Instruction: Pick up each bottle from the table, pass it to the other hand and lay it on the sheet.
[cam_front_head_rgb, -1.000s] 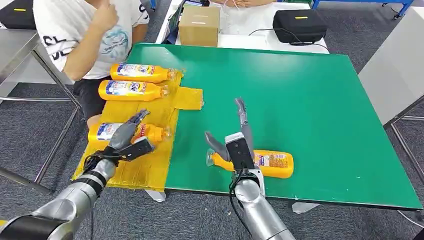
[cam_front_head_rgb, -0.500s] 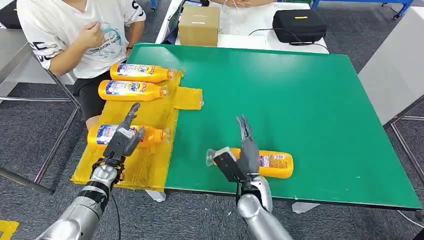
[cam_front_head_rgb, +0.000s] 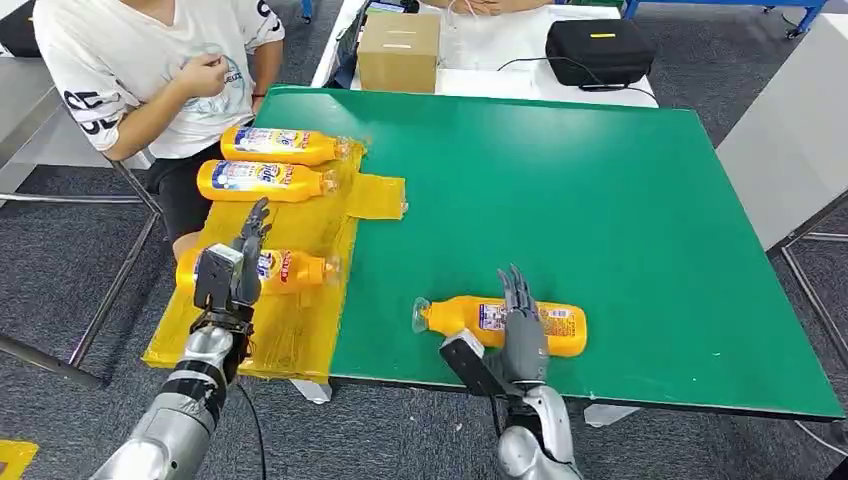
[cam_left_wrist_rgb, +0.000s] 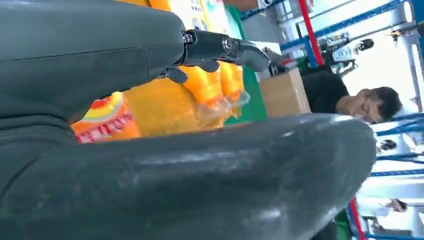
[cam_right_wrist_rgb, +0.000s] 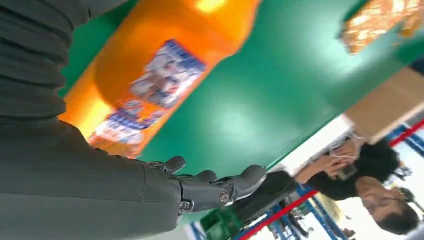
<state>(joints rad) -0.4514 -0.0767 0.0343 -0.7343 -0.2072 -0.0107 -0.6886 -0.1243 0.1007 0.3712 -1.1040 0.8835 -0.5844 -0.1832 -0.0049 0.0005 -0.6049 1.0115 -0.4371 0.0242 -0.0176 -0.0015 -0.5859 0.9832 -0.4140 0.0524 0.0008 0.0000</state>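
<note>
While empty, right hand (cam_front_head_rgb: 520, 335) seemingly touches the table bottle (cam_front_head_rgb: 500, 322).

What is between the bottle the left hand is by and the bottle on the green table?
In the head view, between the nearest sheet bottle and the table bottle lie only the yellow sheet edge and bare green table.

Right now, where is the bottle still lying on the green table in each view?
Head view: bottle on the green table, near the front edge, under the right hand.
Right wrist view: large and close, past the hand.
Left wrist view: not in it.
Shared landmark: cardboard box.
</note>
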